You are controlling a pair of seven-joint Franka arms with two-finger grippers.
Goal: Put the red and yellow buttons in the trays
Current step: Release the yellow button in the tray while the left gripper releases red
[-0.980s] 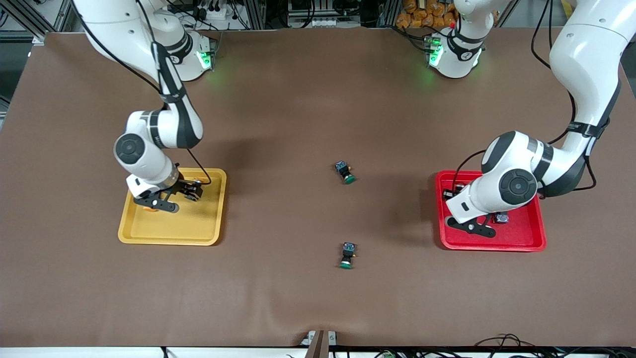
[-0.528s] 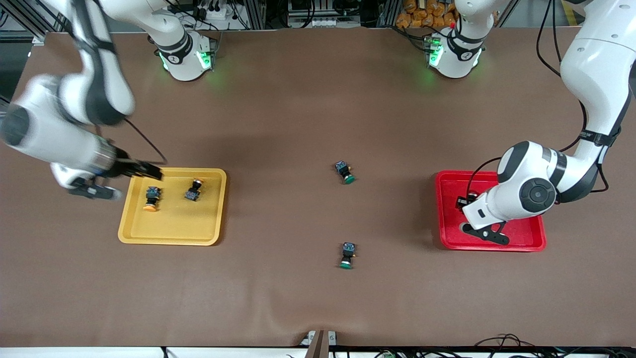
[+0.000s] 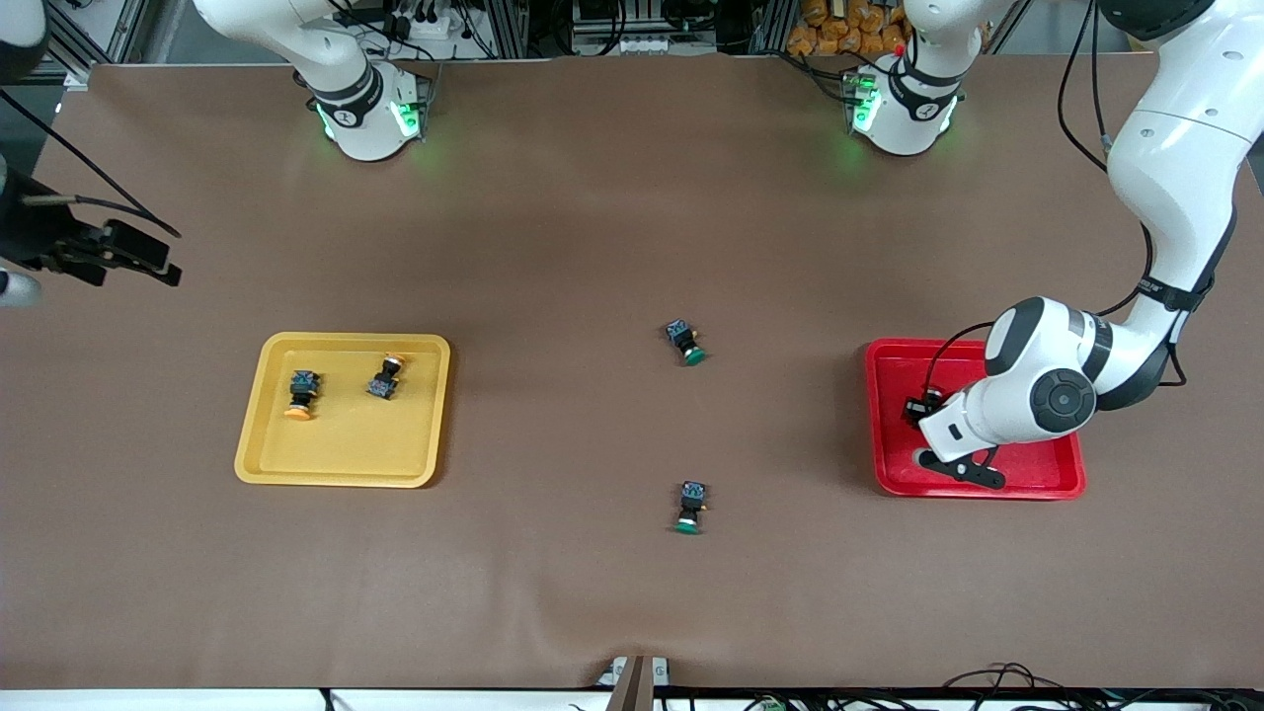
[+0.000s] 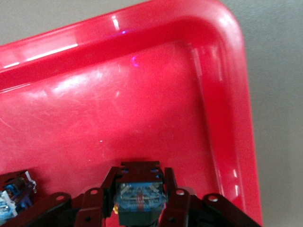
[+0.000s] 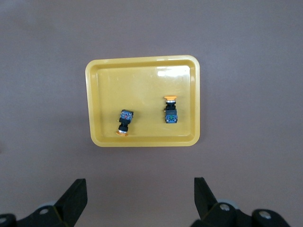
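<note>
The yellow tray holds two yellow-capped buttons lying on their sides. My right gripper is open and empty, up over the table by the right arm's end. Its wrist view shows the yellow tray and both buttons from above, with the gripper apart from them. My left gripper is low in the red tray. In the left wrist view the gripper is opening around a button over the tray floor; its cap is hidden. A second button lies beside it.
Two green-capped buttons lie on the brown mat between the trays, one farther from the front camera, one nearer. The left arm's wrist covers much of the red tray in the front view.
My right gripper has risen off the yellow tray and swung out to the right arm's end, leaving two yellow buttons in it. My left gripper has shifted slightly within the red tray.
</note>
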